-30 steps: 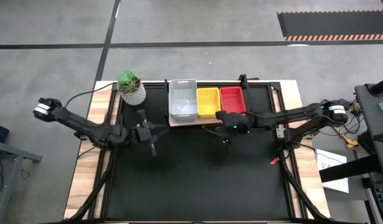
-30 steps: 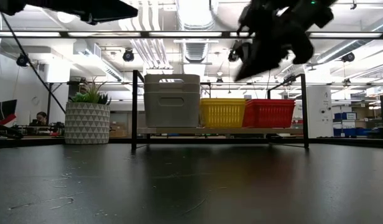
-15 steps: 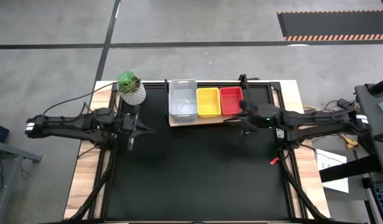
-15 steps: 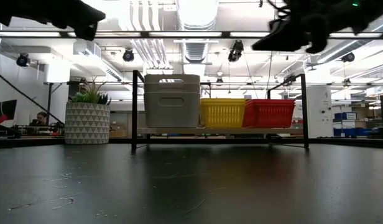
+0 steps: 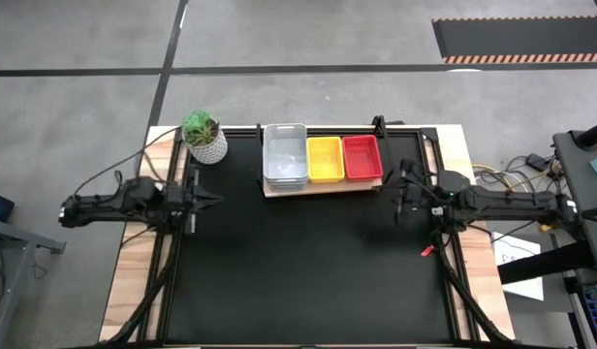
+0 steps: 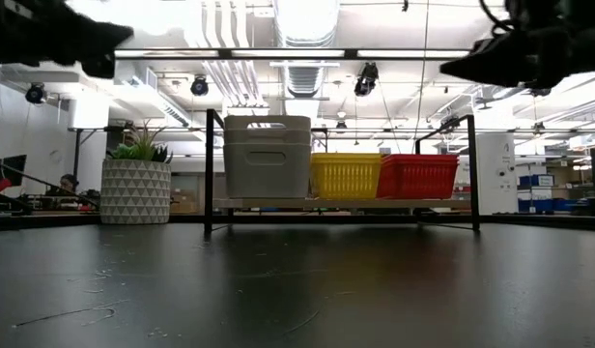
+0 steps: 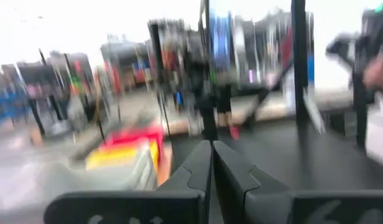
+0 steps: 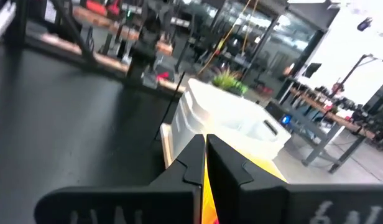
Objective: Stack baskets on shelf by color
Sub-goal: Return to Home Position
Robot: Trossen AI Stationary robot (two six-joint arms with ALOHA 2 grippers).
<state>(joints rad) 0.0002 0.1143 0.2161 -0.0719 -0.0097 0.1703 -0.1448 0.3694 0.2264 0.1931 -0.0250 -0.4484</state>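
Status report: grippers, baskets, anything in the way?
Left gripper shut, empty, left of shelf. Right gripper shut, empty, right of shelf. Baskets on shelf, sorted by color. Nothing obstructs.

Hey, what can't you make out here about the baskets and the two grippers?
Baskets per stack: the high view shows only the top grey-white basket, yellow basket and red basket; the low view shows a clear seam only in the grey-white stack.
Left wrist view: blur smears everything beyond the shut left gripper.
Right wrist view: the shut right gripper covers most of the yellow basket.
Low view: the left arm and right arm are dark shapes cut by the top edge.
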